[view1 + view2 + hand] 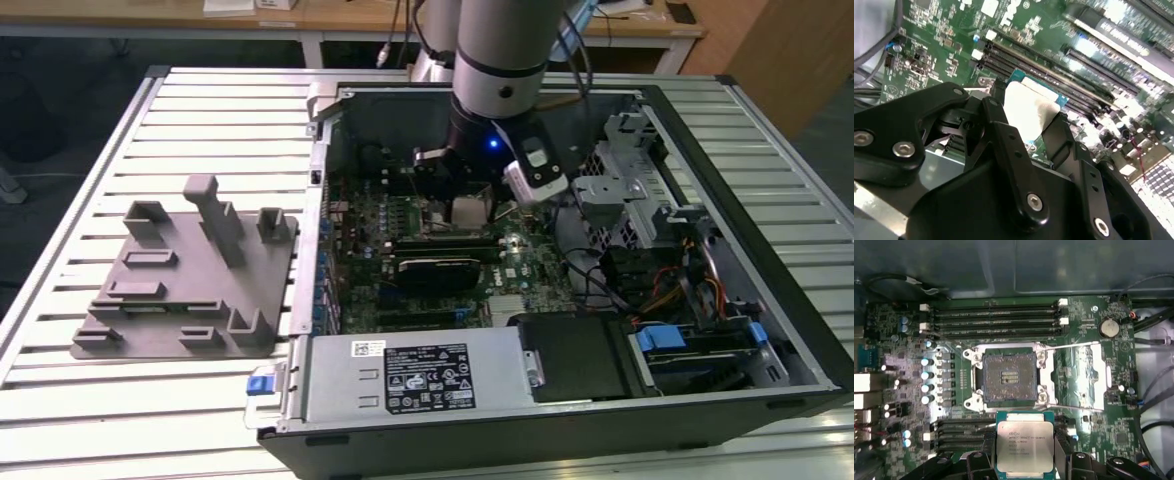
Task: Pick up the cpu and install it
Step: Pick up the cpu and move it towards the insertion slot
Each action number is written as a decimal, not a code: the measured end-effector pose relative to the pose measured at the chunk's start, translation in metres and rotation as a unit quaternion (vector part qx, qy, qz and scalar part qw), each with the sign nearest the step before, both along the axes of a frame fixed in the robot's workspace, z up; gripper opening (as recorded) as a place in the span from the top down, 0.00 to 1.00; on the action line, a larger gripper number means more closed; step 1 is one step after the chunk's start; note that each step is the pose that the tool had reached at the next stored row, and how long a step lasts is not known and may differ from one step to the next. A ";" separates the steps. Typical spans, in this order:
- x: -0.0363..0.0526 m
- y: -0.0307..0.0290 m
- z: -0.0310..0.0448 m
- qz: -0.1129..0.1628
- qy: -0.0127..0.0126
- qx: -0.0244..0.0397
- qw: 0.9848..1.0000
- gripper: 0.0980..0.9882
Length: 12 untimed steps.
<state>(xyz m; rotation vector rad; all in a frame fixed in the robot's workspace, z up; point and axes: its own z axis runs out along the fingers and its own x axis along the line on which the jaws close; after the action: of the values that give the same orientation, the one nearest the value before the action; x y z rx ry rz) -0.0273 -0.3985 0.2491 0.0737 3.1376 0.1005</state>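
1. Exterior view. The arm (501, 60) reaches down into an open computer case (747, 330) that lies on its side on a slatted metal table (200, 110). The arm's lower end hangs over the motherboard (400, 300), near the middle of the case. A grey plastic tray (187, 290) with upright posts rests on the table at the exterior view's left, just beside the case. A black and silver power supply (427, 375) fills the near edge of the case.

2. Second wrist view. The hand (1026, 116) is closed on the cpu (1026, 100). Its 2 black fingers (1004, 140) press against opposite edges of the chip. The chip's metal top shows pale between them, and a thin blue-green edge shows at its far side. It is held clear above the motherboard, near a row of long black memory slots (1054, 75).

3. First wrist view. The cpu lies flat in the grip, with its silver top facing the camera. The socket (1006, 377) stands open with its contact field bare, and its metal load plate (1079, 377) is swung aside. The cpu is just beside the socket, not in it. A bank of 4 memory slots lies on the socket's far side.
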 end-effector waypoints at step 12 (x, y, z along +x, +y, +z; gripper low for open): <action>0.0000 0.0252 -0.0161 0.000 0.000 -0.013 1.000 0.50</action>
<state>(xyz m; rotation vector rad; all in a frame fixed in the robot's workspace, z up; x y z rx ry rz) -0.0274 -0.3733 0.2330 0.0737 3.1382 0.0599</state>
